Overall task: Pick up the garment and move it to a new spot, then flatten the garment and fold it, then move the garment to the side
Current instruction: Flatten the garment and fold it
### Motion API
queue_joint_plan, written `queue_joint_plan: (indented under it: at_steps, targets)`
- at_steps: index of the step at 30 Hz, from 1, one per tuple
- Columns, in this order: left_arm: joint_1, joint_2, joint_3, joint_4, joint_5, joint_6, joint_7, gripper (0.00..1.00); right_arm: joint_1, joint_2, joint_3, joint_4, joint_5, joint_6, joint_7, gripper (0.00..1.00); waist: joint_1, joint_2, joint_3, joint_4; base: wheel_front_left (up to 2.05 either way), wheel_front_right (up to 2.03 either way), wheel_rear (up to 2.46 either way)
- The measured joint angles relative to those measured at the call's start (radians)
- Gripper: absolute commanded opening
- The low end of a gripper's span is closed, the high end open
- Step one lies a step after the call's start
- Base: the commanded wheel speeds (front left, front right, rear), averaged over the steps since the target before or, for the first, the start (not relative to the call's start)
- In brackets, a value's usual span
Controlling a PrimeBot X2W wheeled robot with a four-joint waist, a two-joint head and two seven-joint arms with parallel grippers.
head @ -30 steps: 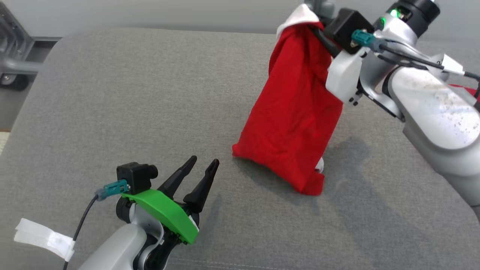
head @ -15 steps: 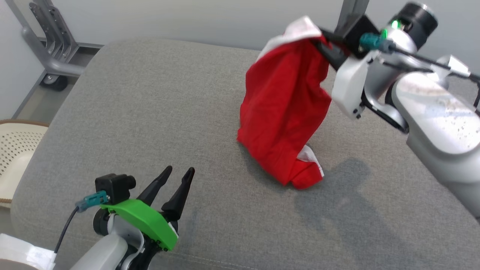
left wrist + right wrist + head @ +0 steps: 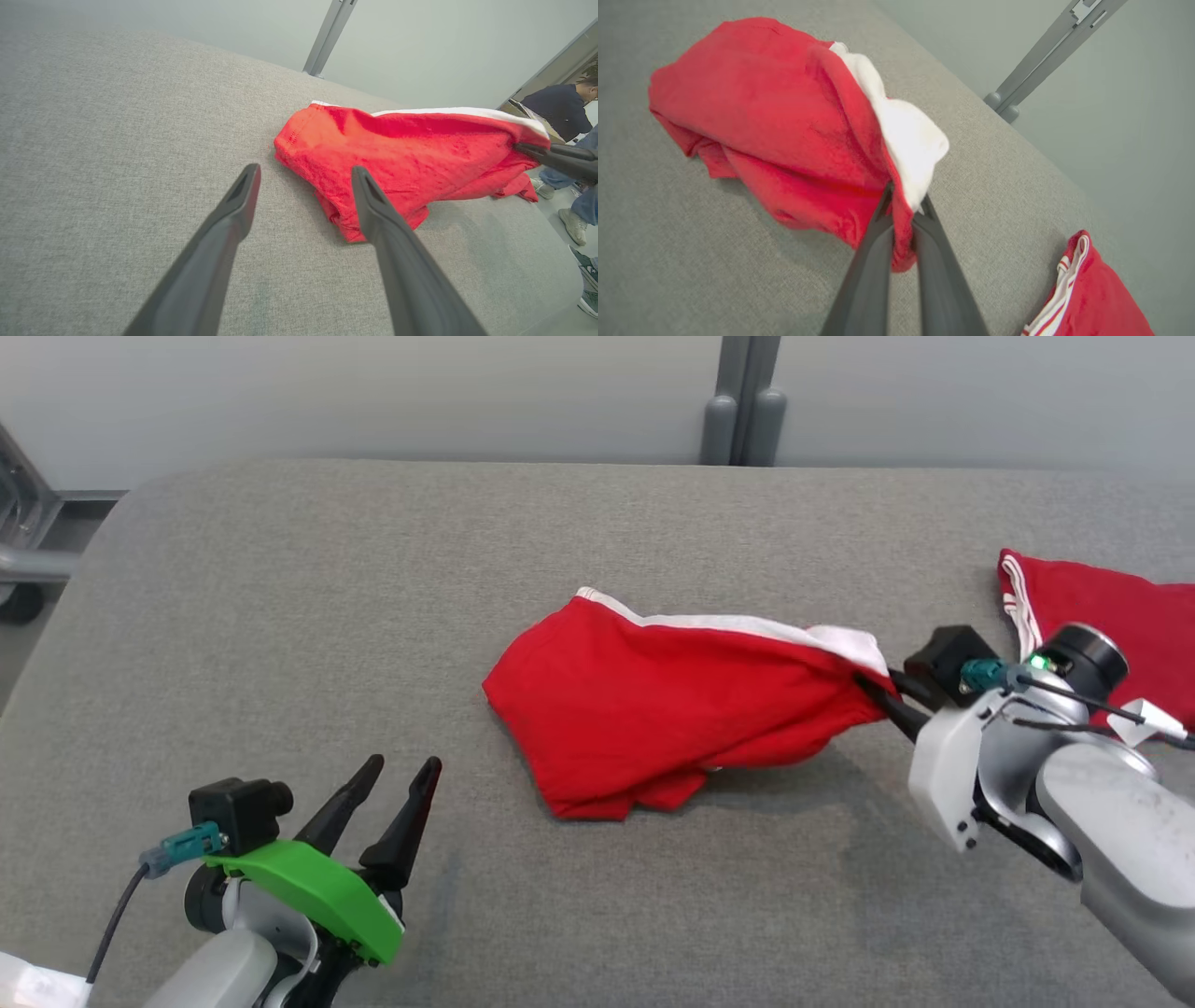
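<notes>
A red garment [image 3: 663, 709] with a white waistband lies crumpled across the middle of the grey padded surface [image 3: 373, 579]. My right gripper [image 3: 868, 689] is shut on its right end at the white band, holding that end a little off the surface; the pinch shows close up in the right wrist view [image 3: 903, 205]. The garment [image 3: 397, 158] spreads just beyond my left gripper [image 3: 306, 172]. That left gripper [image 3: 403, 767] stands open at the lower left, apart from the cloth, with nothing between its fingers.
A second red garment [image 3: 1102, 607] with white stripes lies at the far right of the surface, also seen as red cloth [image 3: 1092, 298] in the right wrist view. A grey post [image 3: 742, 401] stands behind the surface. A person [image 3: 560, 112] stands past the right side.
My right gripper has come down and to the right with the garment, which hung upright before and now lies spread on the surface. The head camera has also shifted.
</notes>
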Motion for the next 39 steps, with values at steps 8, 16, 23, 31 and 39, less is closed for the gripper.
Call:
queue_joint_plan:
  at_steps: [8,16,23,31,39]
  targets:
    - [-0.002,0.014,0.003,-0.033,0.008,0.003,-0.003,1.0,0.198,-0.046,-0.016,0.007,0.052,-0.059,-0.016,0.0,0.0,0.0001,0.019,-0.1,0.0,0.0,0.0]
    - [-0.131,0.015,-0.03,-0.108,0.044,0.011,0.081,1.0,0.302,-0.033,-0.052,0.035,0.118,-0.112,-0.053,0.03,0.0,0.0,0.067,-0.173,0.0,0.0,0.0]
    - [-0.286,-0.009,-0.088,-0.108,0.068,0.012,0.215,1.0,0.295,0.041,-0.05,0.027,0.122,-0.13,-0.088,0.01,0.0,0.0,0.153,-0.205,0.0,0.0,0.0]
    - [-0.386,-0.023,-0.103,-0.045,0.063,0.033,0.348,1.0,0.209,0.108,-0.023,-0.004,0.065,-0.139,-0.12,0.07,0.0,0.0,0.257,-0.246,0.0,0.0,0.0]
    - [-0.46,-0.016,-0.085,0.035,0.058,0.043,0.416,1.0,0.13,0.174,0.004,-0.009,0.026,-0.145,-0.159,0.05,0.0,0.0,0.35,-0.304,0.0,0.0,0.0]
